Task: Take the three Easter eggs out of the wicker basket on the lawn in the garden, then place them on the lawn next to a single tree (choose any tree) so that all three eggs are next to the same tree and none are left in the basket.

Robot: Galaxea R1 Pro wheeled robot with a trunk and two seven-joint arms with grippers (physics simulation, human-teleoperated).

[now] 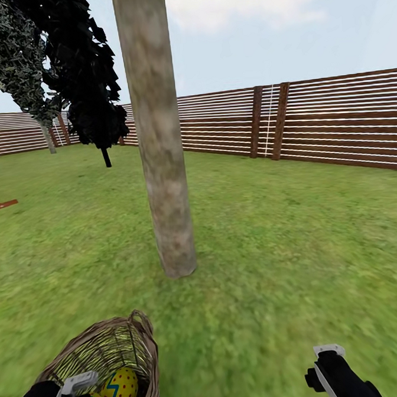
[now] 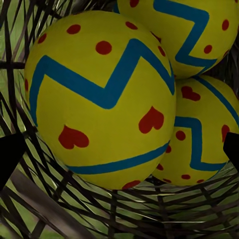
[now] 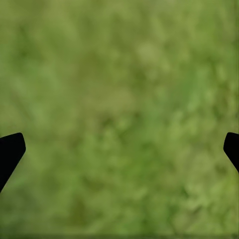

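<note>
Easter eggs: we see three yellow eggs (image 2: 102, 99) with blue zigzag bands and red marks, pressed together inside the wicker basket; in the head view one egg (image 1: 121, 387) shows at the near left.
Wicker basket: the brown basket (image 1: 108, 347) sits on the lawn at the near left, just in front of the tree.
Left end effector: the left end effector (image 2: 119, 154) is inside the basket, fingers spread apart on both sides of the nearest egg; we cannot tell if they touch it.
Tree: a thick pale trunk (image 1: 160, 165) stands in the middle, near the basket.
Right end effector: the right end effector (image 3: 119, 149) hangs over bare grass at the near right, fingers apart, holding nothing.
Lawn: green grass (image 1: 296, 245) reaches to the far fence (image 1: 335, 121).
Dark tree: a black tree (image 1: 87, 82) stands at the far left.
</note>
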